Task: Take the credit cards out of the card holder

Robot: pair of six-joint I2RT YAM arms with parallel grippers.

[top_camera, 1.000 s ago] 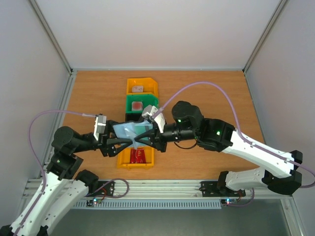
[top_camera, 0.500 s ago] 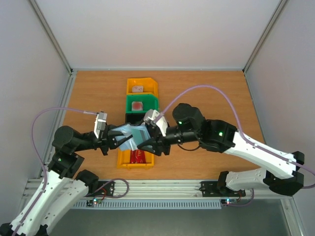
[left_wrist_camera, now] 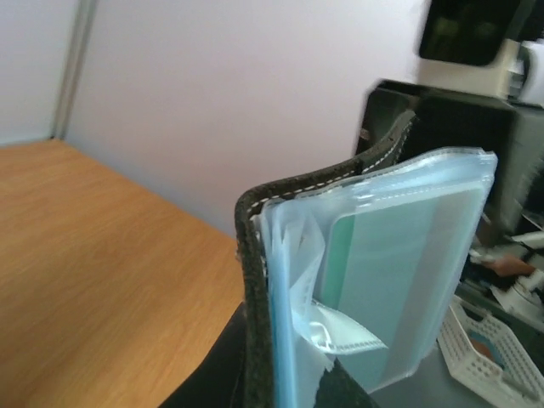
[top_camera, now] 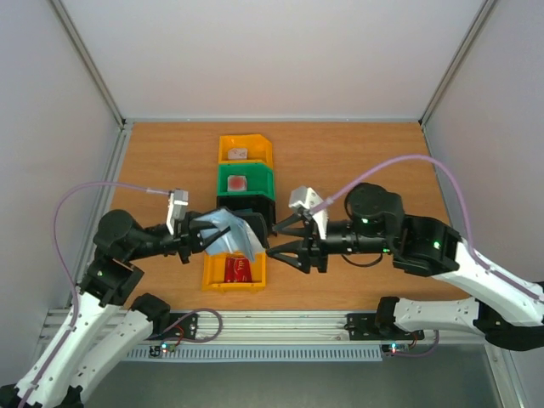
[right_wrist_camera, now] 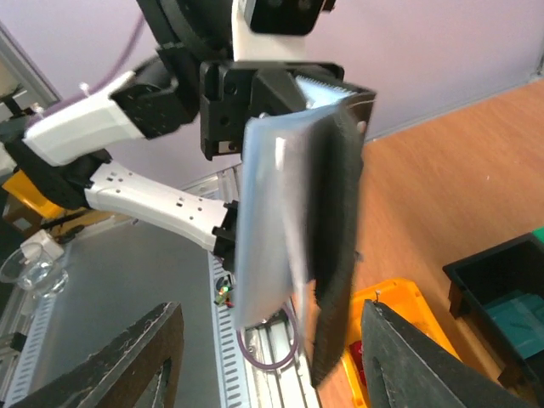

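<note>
Two fingers of the left gripper [top_camera: 208, 237] are clamped on the black cover of the card holder [top_camera: 229, 235]. They hold it in the air over the far end of the near yellow bin [top_camera: 209, 276]. My right gripper [top_camera: 274, 239] is spread wide and carries nothing. It sits just right of that bin's far end, close to the holder's free edge but apart from it.

Through the right wrist camera the holder stands on edge straight ahead, framed between my two fingers [right_wrist_camera: 144, 357]. Its long axis runs up and down, and the clear pockets fan out left of the cover. A teal card [left_wrist_camera: 382, 272] sits in one pocket.

The right arm is the free one, and I judge its reach runs leftward, across the bin's far end. I cannot tell which pocket edge is open.
</note>
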